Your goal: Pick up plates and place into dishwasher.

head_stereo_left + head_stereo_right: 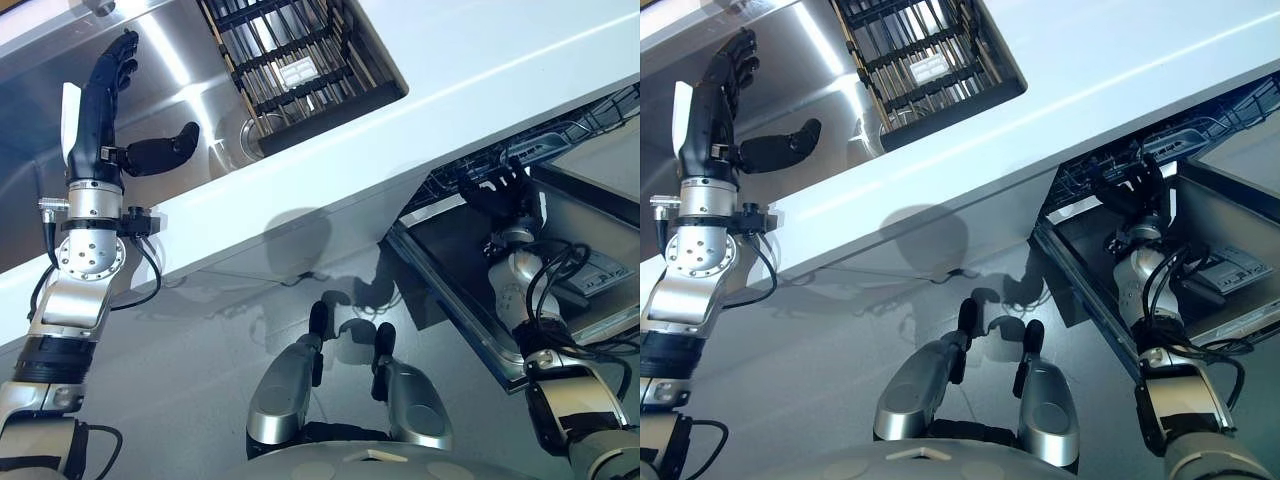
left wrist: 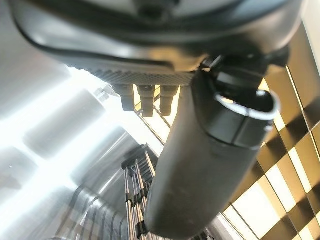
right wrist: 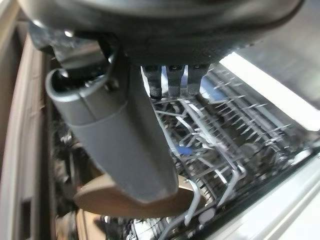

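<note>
Nearby, drying rack (image 1: 290, 62) sits in sink (image 1: 190, 80).

The silver-grey left arm is raised upright, its dark left hand (image 1: 108, 80) held with fingers extended and the thumb (image 1: 165, 148) spread out sideways; the silver-grey right arm is stretched forward, its dark right hand (image 1: 500, 190) seen with fingers spread, nothing gripped.

Hard glare on the steel sink (image 1: 190, 75); blurred wrist views.
</note>
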Controlling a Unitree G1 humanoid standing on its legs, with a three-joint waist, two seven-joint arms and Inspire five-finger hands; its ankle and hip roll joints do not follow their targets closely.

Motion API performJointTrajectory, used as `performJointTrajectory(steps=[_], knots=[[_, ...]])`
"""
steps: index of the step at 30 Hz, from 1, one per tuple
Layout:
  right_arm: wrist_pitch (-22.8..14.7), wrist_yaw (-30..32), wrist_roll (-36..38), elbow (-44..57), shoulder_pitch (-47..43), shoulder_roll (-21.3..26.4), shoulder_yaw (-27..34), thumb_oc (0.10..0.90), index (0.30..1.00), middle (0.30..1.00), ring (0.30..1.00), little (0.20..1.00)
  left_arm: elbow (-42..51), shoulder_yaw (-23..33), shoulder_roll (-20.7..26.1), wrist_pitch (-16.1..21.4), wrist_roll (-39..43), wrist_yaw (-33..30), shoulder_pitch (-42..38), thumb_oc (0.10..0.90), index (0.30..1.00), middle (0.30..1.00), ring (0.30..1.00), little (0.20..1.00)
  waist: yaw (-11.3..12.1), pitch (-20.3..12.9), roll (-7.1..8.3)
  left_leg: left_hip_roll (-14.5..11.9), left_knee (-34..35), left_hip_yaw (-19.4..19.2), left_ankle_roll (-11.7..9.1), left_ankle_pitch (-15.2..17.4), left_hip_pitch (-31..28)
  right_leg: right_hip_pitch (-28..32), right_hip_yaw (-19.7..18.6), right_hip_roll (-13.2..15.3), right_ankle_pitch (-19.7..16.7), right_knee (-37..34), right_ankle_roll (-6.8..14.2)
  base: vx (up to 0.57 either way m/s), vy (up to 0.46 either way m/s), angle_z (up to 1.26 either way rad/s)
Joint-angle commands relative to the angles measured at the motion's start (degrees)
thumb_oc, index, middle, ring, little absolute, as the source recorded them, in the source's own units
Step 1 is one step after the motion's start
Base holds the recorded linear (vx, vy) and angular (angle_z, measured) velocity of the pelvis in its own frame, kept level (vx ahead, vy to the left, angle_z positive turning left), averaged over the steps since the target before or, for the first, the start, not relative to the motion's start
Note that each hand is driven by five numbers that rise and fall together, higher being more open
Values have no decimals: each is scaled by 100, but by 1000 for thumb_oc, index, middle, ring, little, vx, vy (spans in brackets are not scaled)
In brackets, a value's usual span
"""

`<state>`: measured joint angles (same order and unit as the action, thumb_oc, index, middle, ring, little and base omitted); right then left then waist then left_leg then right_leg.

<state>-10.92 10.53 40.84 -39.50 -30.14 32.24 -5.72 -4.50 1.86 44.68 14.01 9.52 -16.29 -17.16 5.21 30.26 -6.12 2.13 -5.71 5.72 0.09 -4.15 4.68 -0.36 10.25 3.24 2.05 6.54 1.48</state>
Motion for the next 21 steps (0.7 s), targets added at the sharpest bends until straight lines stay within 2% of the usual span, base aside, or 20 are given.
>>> performJointTrajectory(steps=[1, 4, 9, 10, 12, 13, 18, 21], knots=[[-504, -1207, -70, 1026, -1725, 116, -756, 800, 900, 900, 900, 900, -59, -287, 7, 249, -60, -18, 95, 800, 900, 900, 900, 900, 404, -384, 222, 572, -704, 45, 213, 824, 171, -341, 197, -162, 359, 578, -156, 15, -40, 12], [-187, -1137, 727, 567, -1791, 50, -668, 800, 900, 900, 900, 900, -80, -329, 52, 317, -30, 84, 60, 800, 900, 900, 900, 900, 468, -445, 261, 568, -631, 74, 214, 824, 77, -232, 235, -181, 331, 484, -148, 6, -29, 15], [280, -690, 1493, 181, -1403, -29, -250, 800, 900, 900, 900, 900, -37, -296, 97, 396, 45, 114, 119, 800, 900, 900, 900, 900, 413, -498, 273, 547, -483, 50, 248, 835, -89, -154, 198, -211, 308, 431, -122, -23, 9, 4], [275, -394, 1287, 136, -1129, -58, -64, 800, 900, 900, 900, 900, 11, -246, 74, 443, 102, 147, 182, 800, 900, 900, 900, 900, 358, -512, 285, 543, -448, 24, 273, 863, -151, -138, 159, -213, 303, 422, -109, -68, 35, 0], [257, -265, 1109, 211, -815, -40, 70, 800, 900, 900, 900, 900, 123, -196, 41, 461, 170, 166, 269, 800, 900, 900, 900, 900, 304, -529, 299, 538, -408, -13, 291, 873, -198, -122, 129, -219, 287, 401, -90, -59, 41, -2], [201, -66, 760, 275, -640, -36, 137, 800, 900, 900, 900, 900, 211, -164, 33, 470, 277, 221, 318, 800, 900, 900, 900, 900, 270, -537, 306, 537, -399, -35, 306, 885, -227, -118, 101, -216, 279, 402, -79, -87, 61, -3], [-345, 382, -187, 1064, 732, 151, 814, 800, 900, 900, 900, 900, 361, 147, -246, 759, 564, 549, 632, 800, 900, 900, 900, 900, -73, -583, 397, 493, -307, -232, 393, 989, -442, -84, -71, -211, 232, 377, 13, -72, 53, -11], [-572, 333, 67, 1545, 1471, 59, 1413, 800, 900, 900, 900, 900, 409, 380, -435, 842, 706, 686, 837, 800, 900, 900, 900, 900, -282, -637, 463, 473, -196, -335, 430, 1041, -615, -56, -198, -246, 172, 301, 95, -52, 30, -29]])
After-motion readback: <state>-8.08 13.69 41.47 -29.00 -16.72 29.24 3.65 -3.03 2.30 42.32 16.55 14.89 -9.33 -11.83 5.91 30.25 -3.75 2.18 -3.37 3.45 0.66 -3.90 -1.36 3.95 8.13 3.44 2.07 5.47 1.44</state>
